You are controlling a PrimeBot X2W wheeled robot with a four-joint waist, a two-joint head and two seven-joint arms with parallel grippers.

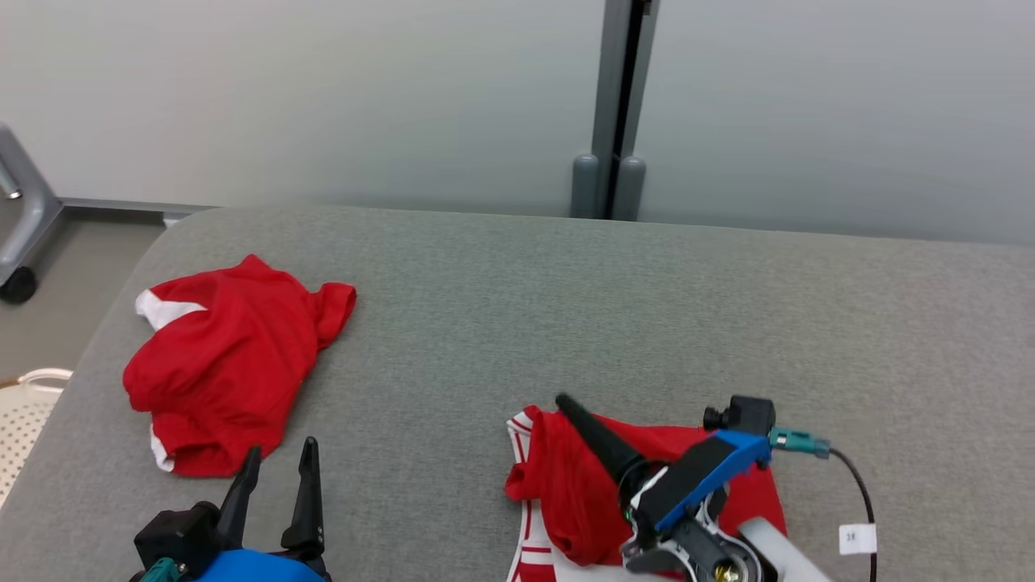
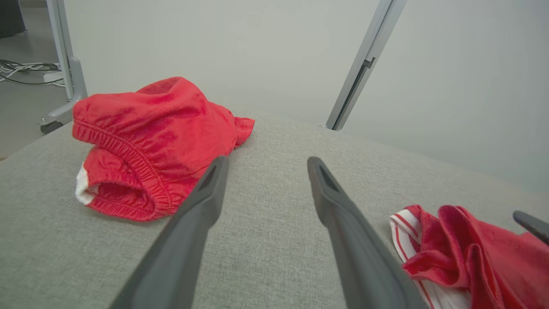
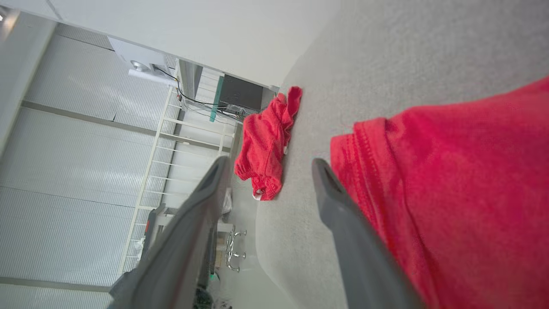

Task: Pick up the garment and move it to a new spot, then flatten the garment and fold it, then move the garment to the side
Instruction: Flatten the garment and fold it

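Observation:
Two red garments lie on the grey padded table (image 1: 566,307). A crumpled pair of red shorts with white trim (image 1: 226,356) (image 2: 150,141) (image 3: 266,141) sits at the left. A second red garment with white striped edging (image 1: 574,485) (image 2: 472,253) (image 3: 463,193) is bunched at the front centre. My right gripper (image 1: 570,412) (image 3: 270,163) is turned on its side just above this second garment, open, both fingers clear of the cloth and nothing between the fingers. My left gripper (image 1: 280,449) (image 2: 266,161) stands open just in front of the shorts, apart from them.
A white perforated basket (image 1: 24,404) stands off the table's left edge. A grey frame leg with a castor (image 1: 20,242) is on the floor at the far left. A grey post (image 1: 610,105) rises behind the table against the pale wall.

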